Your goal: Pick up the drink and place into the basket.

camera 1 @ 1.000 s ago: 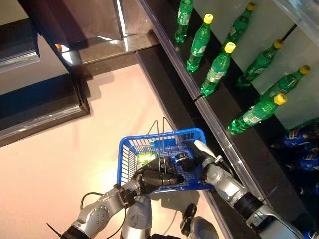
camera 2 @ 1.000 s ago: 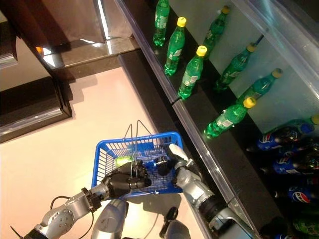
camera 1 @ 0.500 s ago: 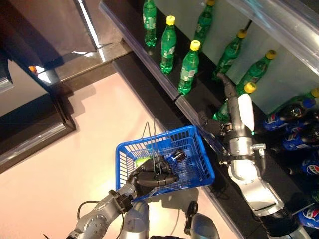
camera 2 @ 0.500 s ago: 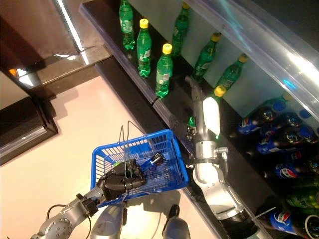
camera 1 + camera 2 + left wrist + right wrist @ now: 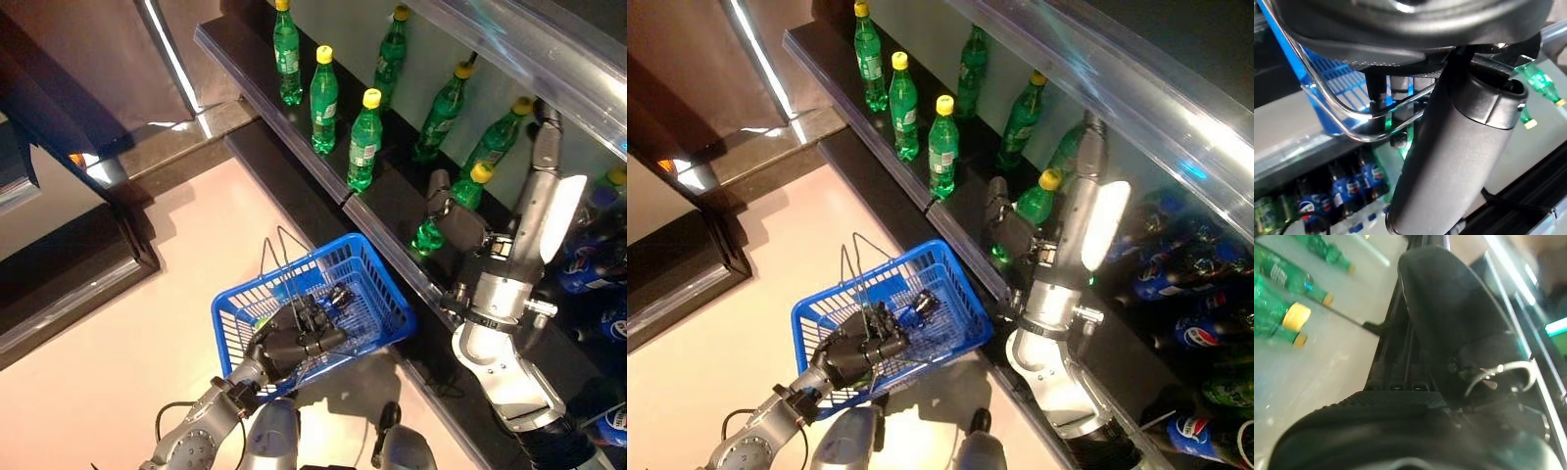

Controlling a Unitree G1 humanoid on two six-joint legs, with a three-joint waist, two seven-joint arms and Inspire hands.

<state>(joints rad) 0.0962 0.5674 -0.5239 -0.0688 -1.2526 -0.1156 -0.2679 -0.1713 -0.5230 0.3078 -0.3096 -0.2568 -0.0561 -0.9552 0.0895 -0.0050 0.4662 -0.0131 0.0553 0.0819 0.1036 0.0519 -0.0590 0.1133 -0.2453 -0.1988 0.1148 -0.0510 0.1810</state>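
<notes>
My left hand [image 5: 292, 343] is shut on the wire handles [image 5: 1352, 117] of a blue basket [image 5: 377, 276], which hangs low over the floor. A small dark bottle [image 5: 340, 294] lies inside the basket. My right hand [image 5: 519, 230] is raised at the shelf with its fingers [image 5: 545, 137] straight and nothing in it. It stands just right of a green bottle with a yellow cap [image 5: 477, 176], and a dark part of the hand overlaps that bottle's body. The right wrist view shows the straight fingers [image 5: 1449, 333] and green bottles [image 5: 1276, 274] beyond them.
Several more green bottles [image 5: 364, 137] stand along the black shelf [image 5: 294, 117], behind a clear rail at its front edge [image 5: 392, 250]. Dark bottles with blue labels [image 5: 1195, 333] lie on the shelf lower right. A dark counter [image 5: 69, 284] borders the pink floor [image 5: 147, 333] at left.
My right hand has left the basket and risen to the shelf, then gone higher and to the right beside the yellow-capped bottle. The camera has shifted. The left hand still holds the basket.
</notes>
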